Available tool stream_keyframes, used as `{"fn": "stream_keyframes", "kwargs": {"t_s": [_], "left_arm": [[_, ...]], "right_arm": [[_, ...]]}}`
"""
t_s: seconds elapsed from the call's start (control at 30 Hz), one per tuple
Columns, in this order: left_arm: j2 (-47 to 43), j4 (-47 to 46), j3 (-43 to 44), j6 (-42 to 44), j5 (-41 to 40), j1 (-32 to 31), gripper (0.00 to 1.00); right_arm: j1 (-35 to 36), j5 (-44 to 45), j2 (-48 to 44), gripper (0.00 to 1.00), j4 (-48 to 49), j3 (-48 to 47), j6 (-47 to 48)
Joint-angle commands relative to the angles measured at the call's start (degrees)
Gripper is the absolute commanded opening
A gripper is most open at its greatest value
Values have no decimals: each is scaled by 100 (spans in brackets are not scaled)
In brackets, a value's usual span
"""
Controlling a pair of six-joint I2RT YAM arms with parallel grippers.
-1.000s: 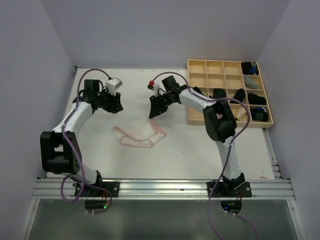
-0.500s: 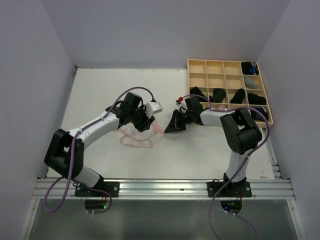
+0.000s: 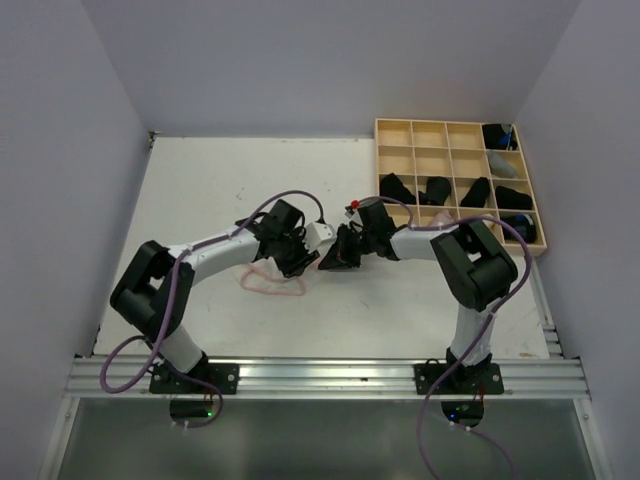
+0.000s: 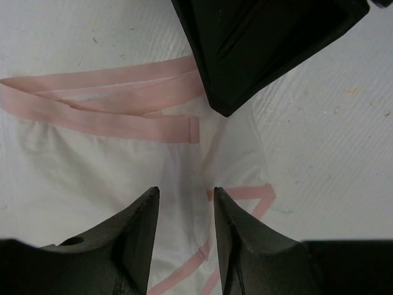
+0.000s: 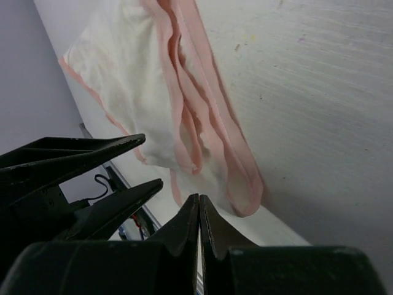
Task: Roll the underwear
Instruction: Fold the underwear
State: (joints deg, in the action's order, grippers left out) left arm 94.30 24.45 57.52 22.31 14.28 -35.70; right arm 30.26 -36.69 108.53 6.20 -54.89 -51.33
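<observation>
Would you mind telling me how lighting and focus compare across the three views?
Top external: even, soft light, sharp throughout, only faint shadows. Left wrist: the whitish underwear is crisp, the left hand dark and slightly soft. Right wrist: the shut right hand is nearly a silhouette, the underwear well lit.

My left gripper [image 4: 185, 190] low, pointing down, jaws partly apart. My right gripper [image 5: 199, 198] low, jaws pressed tight together. Both reach inward, tips nearly meeting.

Bright, even light; soft shadows; left hand [image 4: 185, 193] slightly blurred close-up.
</observation>
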Motion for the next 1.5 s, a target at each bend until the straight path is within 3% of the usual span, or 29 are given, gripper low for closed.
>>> {"fn": "stream_keyframes", "kwargs": {"t_s": [0.0, 0.17, 0.27, 0.47, 0.53, 1.07, 1.47], "left_arm": [[211, -142, 234, 99, -4, 2, 45], [387, -212, 278, 64, -22, 2, 40], [361, -256, 321, -15, -66, 2, 24], [229, -90, 506, -51, -57, 2, 9], [220, -63, 524, -51, -31, 2, 0], [106, -97, 761, -481, 1032, 2, 0], [756, -247, 691, -877, 1428, -16, 0]], "right_arm": [[-20, 337, 177, 6, -249, -83, 105], [-20, 259, 528, 4, -286, -250, 123], [-20, 241, 660, 3, -356, -311, 176], [-20, 285, 678, 2, -417, -303, 229], [-20, 294, 678, 2, -444, -320, 255], [-81, 338, 459, 1, -444, -171, 290], [-117, 408, 300, 2, -382, -74, 299]]}}
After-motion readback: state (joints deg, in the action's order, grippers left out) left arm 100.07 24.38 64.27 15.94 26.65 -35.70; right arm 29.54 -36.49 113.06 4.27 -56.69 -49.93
